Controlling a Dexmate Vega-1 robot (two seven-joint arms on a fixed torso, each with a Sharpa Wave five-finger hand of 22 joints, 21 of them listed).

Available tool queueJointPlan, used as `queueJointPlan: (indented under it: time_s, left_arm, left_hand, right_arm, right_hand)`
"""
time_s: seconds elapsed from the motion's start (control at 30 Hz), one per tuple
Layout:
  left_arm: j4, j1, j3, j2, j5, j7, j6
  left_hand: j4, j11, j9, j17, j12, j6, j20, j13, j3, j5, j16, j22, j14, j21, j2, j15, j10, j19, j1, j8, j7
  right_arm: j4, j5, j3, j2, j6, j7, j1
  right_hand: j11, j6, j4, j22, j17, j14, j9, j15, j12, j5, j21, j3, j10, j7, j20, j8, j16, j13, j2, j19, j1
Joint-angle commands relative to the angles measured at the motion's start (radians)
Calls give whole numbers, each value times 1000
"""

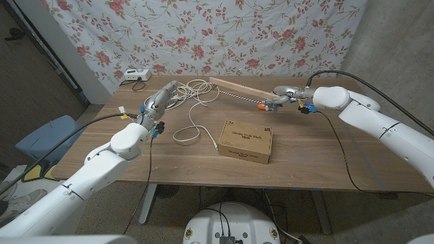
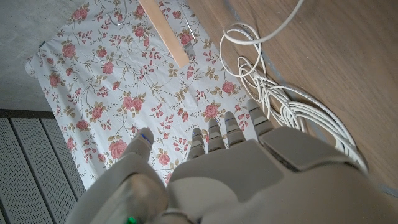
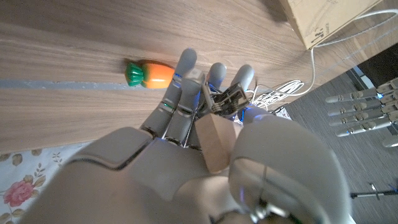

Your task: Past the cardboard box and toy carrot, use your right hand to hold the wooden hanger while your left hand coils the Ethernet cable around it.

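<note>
The right hand [image 1: 281, 98] grips one end of the wooden hanger [image 1: 237, 89], which slants above the far side of the worktop [image 1: 319, 156], close by the toy carrot [image 3: 149, 73]. The left hand [image 1: 163, 96] hovers released, fingers apart, over the white Ethernet cable [image 1: 193, 91] coiled on the worktop near the hanger's other end, behind the cardboard box [image 1: 245, 141].

Pale bare-wood hanger [image 1: 239, 89] with a metal clip gripped in the smooth grey plastic right hand [image 1: 279, 99], glossy plastic toy carrot [image 3: 149, 72] just beyond its fingertips, matt brown cardboard box [image 1: 245, 141], smooth white cable [image 1: 193, 108] beside the left hand [image 1: 161, 97], grained wooden table [image 1: 203, 166], floral cloth [image 1: 203, 27] hung behind.
</note>
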Motion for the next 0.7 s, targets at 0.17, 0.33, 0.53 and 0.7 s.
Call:
queueJointPlan:
  time_s: [0.17,0.33,0.53,0.7]
  left_arm:
    - [-301,50,-30,110,139,249,518]
    - [-388,14,-12,123,142,302,768]
    - [-442,-41,10,138,123,293,974]
    - [-451,-102,39,156,105,265,1086]
  left_hand:
    - [-113,-25,9,14,57,121,-25,14,27,-19,51,20,183,28,-29,-15,160,81,123,34,44]
    - [-128,-20,12,31,90,258,-35,23,40,-19,84,28,272,60,-15,-36,275,146,208,58,76]
    - [-133,-38,14,46,107,347,-44,32,46,-18,112,31,321,76,-6,-58,332,170,287,73,75]
    - [-141,-46,15,53,107,367,-40,35,59,-14,119,32,323,81,6,-60,337,175,342,75,77]
  right_arm:
    - [25,181,61,-47,66,-35,-69]
    - [17,193,70,-61,75,-53,-85]
    - [19,201,75,-68,87,-64,-92]
    - [32,210,75,-65,99,-66,-93]
  right_hand:
    - [2,75,-2,5,-1,-22,-17,-36,431,-8,19,18,61,85,0,3,23,8,43,-17,-57]
    - [3,75,-5,3,-2,-24,-25,-35,438,-12,29,23,59,87,-1,4,37,2,42,-21,-62]
    - [3,74,-9,1,-2,-31,-30,-35,447,-17,42,30,56,86,-1,9,54,-1,40,-25,-69]
    - [2,73,-12,-1,-3,-36,-34,-35,453,-20,54,36,55,88,-3,14,68,-5,39,-28,-73]
